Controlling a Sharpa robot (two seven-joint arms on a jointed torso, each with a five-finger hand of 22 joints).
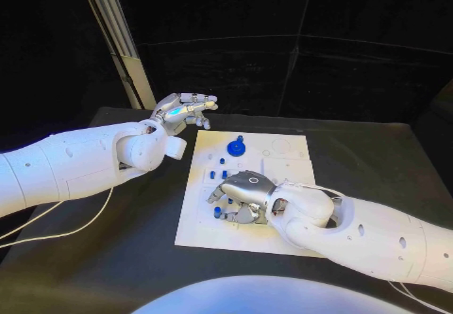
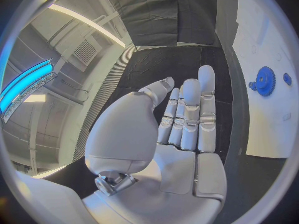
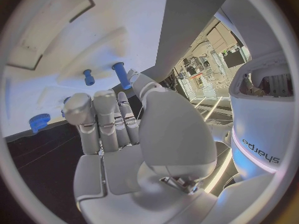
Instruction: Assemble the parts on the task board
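Observation:
The white task board (image 1: 283, 157) lies in the middle of the black table. A blue gear (image 1: 236, 147) stands near its far edge, with small blue pegs (image 1: 221, 174) just in front of it. My right hand (image 1: 241, 195) hangs low over the board's near left part, fingers apart and bent down beside two small blue parts (image 1: 220, 210). The right wrist view shows two blue pegs (image 3: 121, 75) standing beyond the fingertips (image 3: 79, 104), a blue gear (image 3: 39, 122), and nothing in the grip. My left hand (image 1: 185, 109) hovers off the board's far left corner, flat and holding nothing (image 2: 184, 119).
The left wrist view shows the board's edge (image 2: 264, 129) with the blue gear (image 2: 266, 80) and a small blue part (image 2: 287, 78). A pale upright post (image 1: 123, 52) stands behind the table's far left corner. A white cable (image 1: 66, 229) trails over the table's left side.

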